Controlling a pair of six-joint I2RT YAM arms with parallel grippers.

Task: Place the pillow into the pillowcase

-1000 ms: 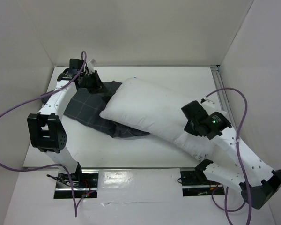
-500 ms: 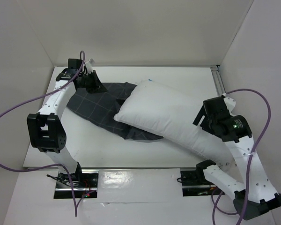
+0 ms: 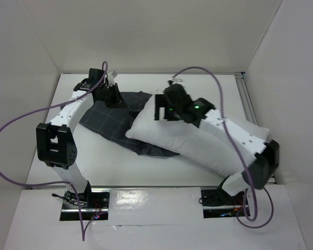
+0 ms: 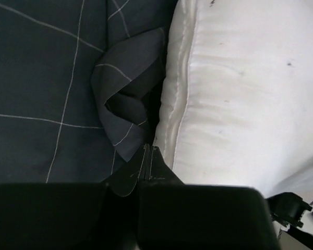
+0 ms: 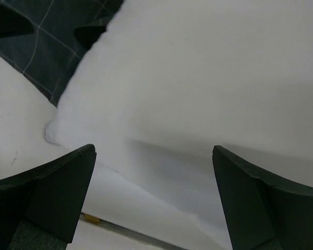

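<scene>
**Pillow half on the pillowcase; one end effector is closed on nothing, the other stands wide**

The pillow (image 3: 161, 133) lies slantwise across the surface (image 3: 109, 166). Its left end rests on the pillowcase (image 3: 107, 120) and its right end reaches toward the right edge. None of the pillow is inside the sack: the top view shows its white cover bare along the whole length, apart from where the right arm crosses above it.

The pillowcase is spread limp and wrinkled to the left, and its near right part is tucked under the pillow's left end. In the left wrist view a fold of the checked cloth (image 4: 41, 78) stands up in a loose loop right against the pillow's seamed edge (image 4: 240, 88).

The left end effector (image 3: 116, 96) sits at the far side of the pillowcase, beside the pillow's far left corner. Its jaws are closed tight (image 4: 148, 152) on nothing, near that raised fold of pillowcase cloth.

The right end effector (image 3: 159, 109) is over the pillow's left end, with its arm stretched along the pillow. Its jaws are spread as wide as they go (image 5: 152, 151), and nothing lies between the fingers (image 5: 57, 192). The pillow (image 5: 198, 67) fills the space beyond them, with a corner of pillowcase (image 5: 47, 41) and bare surface (image 5: 15, 130) to one side. Whether the fingertips touch the pillow cannot be told.
</scene>
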